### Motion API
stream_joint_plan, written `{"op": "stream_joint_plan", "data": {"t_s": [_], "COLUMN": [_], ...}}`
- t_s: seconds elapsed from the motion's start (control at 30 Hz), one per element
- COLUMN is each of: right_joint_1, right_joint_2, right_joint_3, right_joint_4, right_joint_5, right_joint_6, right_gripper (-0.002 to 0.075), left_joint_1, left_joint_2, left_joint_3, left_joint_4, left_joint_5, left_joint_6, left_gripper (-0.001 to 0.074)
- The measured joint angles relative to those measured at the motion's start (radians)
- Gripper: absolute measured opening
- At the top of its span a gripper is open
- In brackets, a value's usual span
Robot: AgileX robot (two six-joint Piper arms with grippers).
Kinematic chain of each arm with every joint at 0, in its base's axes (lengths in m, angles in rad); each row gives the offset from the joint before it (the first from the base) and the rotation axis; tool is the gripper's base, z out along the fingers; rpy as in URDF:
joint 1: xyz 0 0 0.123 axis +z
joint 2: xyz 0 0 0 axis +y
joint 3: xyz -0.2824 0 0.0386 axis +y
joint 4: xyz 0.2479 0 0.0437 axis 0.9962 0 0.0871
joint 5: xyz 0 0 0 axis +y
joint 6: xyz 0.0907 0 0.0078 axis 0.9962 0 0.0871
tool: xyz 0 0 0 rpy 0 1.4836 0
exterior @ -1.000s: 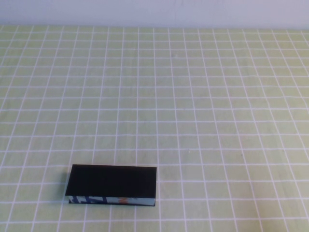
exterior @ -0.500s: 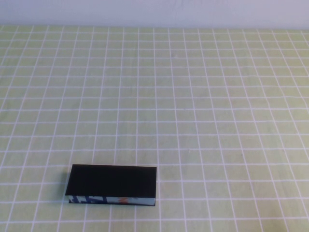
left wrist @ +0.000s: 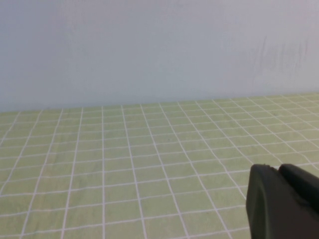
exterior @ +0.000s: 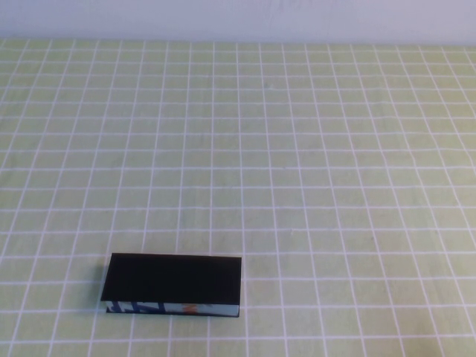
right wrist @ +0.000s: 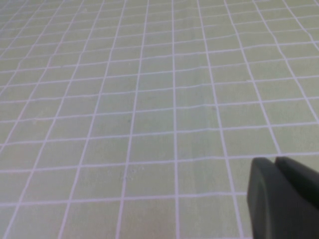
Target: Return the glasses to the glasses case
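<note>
The glasses case (exterior: 172,285) lies closed near the front left of the table in the high view, a black box whose front edge is patterned in light blue, dark and orange. The glasses are out of view. Neither arm appears in the high view. In the left wrist view my left gripper (left wrist: 277,169) is shut, its two dark fingers pressed together with nothing between them, over bare cloth facing the wall. In the right wrist view my right gripper (right wrist: 275,162) is shut too, empty, above bare cloth.
A yellow-green tablecloth with a white grid (exterior: 297,186) covers the whole table. A pale wall (exterior: 238,18) runs along the far edge.
</note>
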Motion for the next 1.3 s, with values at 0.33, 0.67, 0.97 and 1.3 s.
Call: {"op": "stream_joint_plan", "data": {"t_s": [0.33, 0.67, 0.97, 1.3], "right_joint_1": [0.000, 0.000, 0.000, 0.000], "right_joint_2": [0.000, 0.000, 0.000, -0.002], "right_joint_3": [0.000, 0.000, 0.000, 0.000], "right_joint_4": [0.002, 0.002, 0.002, 0.002], "right_joint_5": [0.000, 0.000, 0.000, 0.000], "right_joint_6": [0.000, 0.000, 0.000, 0.000], "right_gripper": [-0.0011, -0.0011, -0.0011, -0.0011], "left_joint_1": [0.000, 0.000, 0.000, 0.000], "left_joint_2": [0.000, -0.019, -0.035, -0.037], "left_joint_3": [0.000, 0.000, 0.000, 0.000], "left_joint_4": [0.000, 0.726, 1.142, 1.161], "left_joint_5": [0.000, 0.076, 0.123, 0.325], "left_joint_6": [0.000, -0.515, -1.142, -1.163], "left_gripper": [-0.0002, -0.0002, -0.0002, -0.0002]}}
